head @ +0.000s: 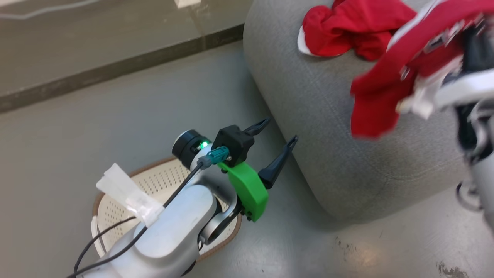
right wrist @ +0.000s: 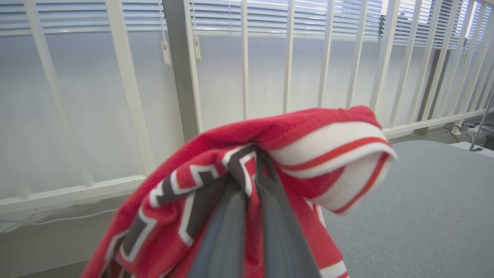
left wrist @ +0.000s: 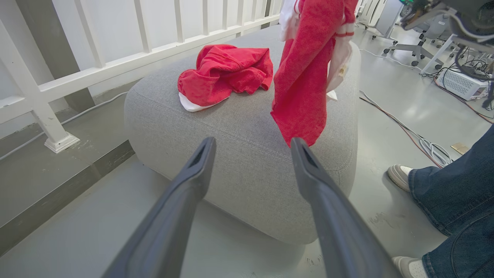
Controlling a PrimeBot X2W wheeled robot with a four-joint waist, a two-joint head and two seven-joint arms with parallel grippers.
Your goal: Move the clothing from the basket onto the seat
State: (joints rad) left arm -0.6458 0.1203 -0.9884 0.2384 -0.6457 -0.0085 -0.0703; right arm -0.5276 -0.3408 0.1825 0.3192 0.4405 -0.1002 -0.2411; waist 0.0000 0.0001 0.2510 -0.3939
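One red garment (head: pixel 355 33) (left wrist: pixel 225 73) lies crumpled on the grey seat (head: pixel 332 127) (left wrist: pixel 247 131). A second red garment (head: pixel 386 88) (left wrist: pixel 305 77) (right wrist: pixel 239 181), with white trim and dark lettering, hangs above the seat from my right gripper (right wrist: pixel 251 170), whose fingers are shut on its fabric. My left gripper (head: pixel 278 136) (left wrist: pixel 251 146) is open and empty, low beside the seat's near edge, just past the cream perforated basket (head: pixel 115 208) on the floor. My left arm covers much of the basket; no clothing shows in its visible part.
A white railing (left wrist: pixel 96 69) and a raised dark-edged floor step (head: pixel 115 69) run behind the seat. A person's legs in jeans and pale shoes (left wrist: pixel 401 175) stand to the seat's right. Cables (left wrist: pixel 409 135) and office chairs lie beyond.
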